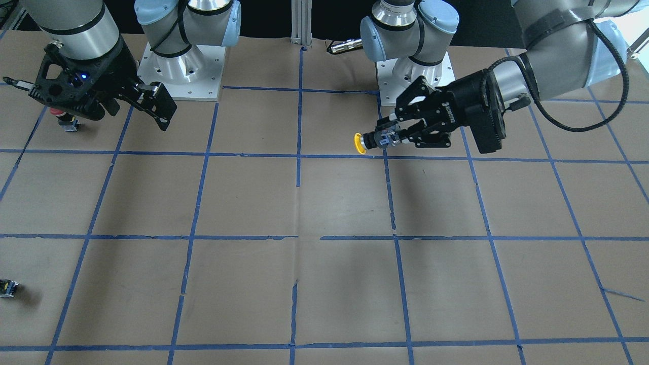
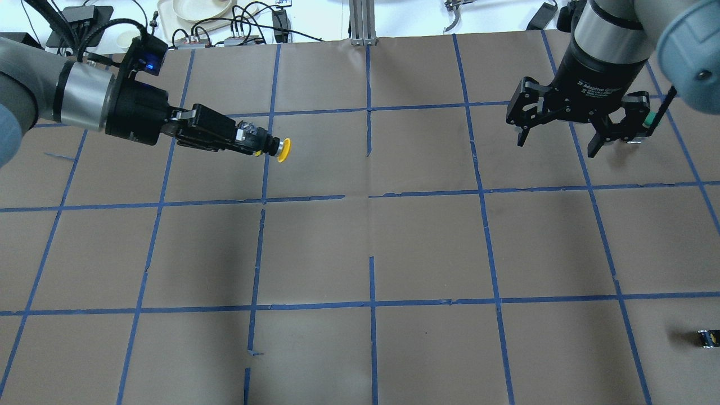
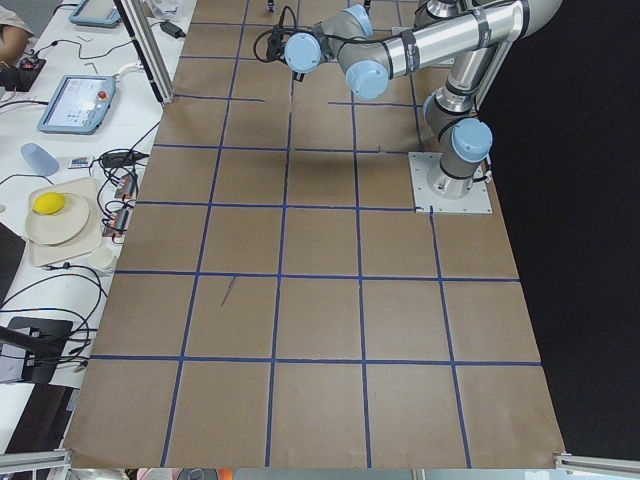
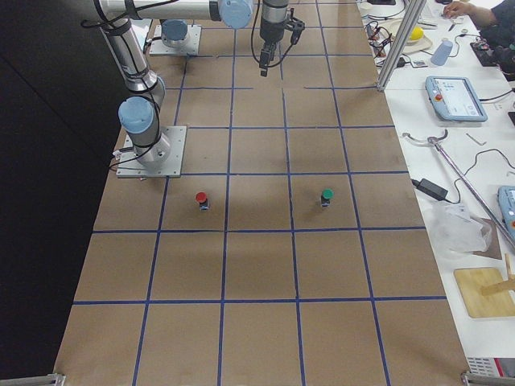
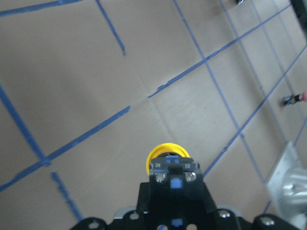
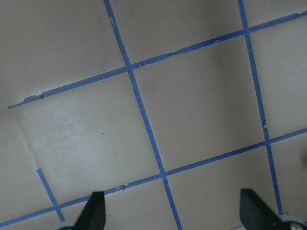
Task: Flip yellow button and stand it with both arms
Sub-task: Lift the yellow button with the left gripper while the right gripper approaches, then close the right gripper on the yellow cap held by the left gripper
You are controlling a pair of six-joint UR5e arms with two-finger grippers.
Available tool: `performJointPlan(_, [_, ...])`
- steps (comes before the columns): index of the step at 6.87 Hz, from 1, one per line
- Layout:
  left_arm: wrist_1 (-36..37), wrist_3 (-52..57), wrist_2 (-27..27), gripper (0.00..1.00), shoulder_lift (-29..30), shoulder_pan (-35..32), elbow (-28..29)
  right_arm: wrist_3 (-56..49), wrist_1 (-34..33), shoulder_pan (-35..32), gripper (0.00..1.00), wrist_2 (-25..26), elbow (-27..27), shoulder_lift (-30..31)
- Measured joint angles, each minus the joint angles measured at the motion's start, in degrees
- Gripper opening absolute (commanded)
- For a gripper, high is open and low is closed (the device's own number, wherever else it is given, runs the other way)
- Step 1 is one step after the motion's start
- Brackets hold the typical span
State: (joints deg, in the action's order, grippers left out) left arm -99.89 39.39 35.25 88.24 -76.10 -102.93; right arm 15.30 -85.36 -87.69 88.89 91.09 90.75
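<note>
The yellow button [image 2: 283, 149] is held off the table, lying sideways, with its cap pointing toward the table's middle. My left gripper [image 2: 254, 141] is shut on its black-and-grey block body. In the front view the cap [image 1: 359, 143] sticks out past the left gripper [image 1: 388, 138]. In the left wrist view the button [image 5: 165, 154] shows just beyond the fingers. My right gripper [image 2: 557, 143] is open and empty, pointing down above the table far from the button. Its fingertips [image 6: 93, 211] frame bare paper in the right wrist view.
A red-capped button [image 1: 63, 117] stands under the right gripper's side, near the right arm's base. A green-capped button [image 2: 647, 119] stands just behind the right gripper. Brown paper with blue tape lines [image 2: 371, 253] covers the table.
</note>
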Motion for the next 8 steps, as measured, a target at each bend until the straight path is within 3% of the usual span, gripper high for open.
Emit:
performJointPlan(3, [0.0, -13.1, -14.4, 0.10, -1.5, -9.1, -0.2, 13.7, 0.1, 2.5, 1.00, -22.0, -1.0, -1.9])
performJointPlan(5, [0.1, -15.9, -22.1, 0.10, -2.1, -10.8, -0.3, 22.4, 0.4, 5.4, 1.00, -33.4, -1.0, -1.4])
performJointPlan(8, [0.7, -16.5, -26.7, 0.10, -1.5, -11.1, -1.1, 38.6, 0.7, 6.1, 1.00, -48.0, -0.4, 2.6])
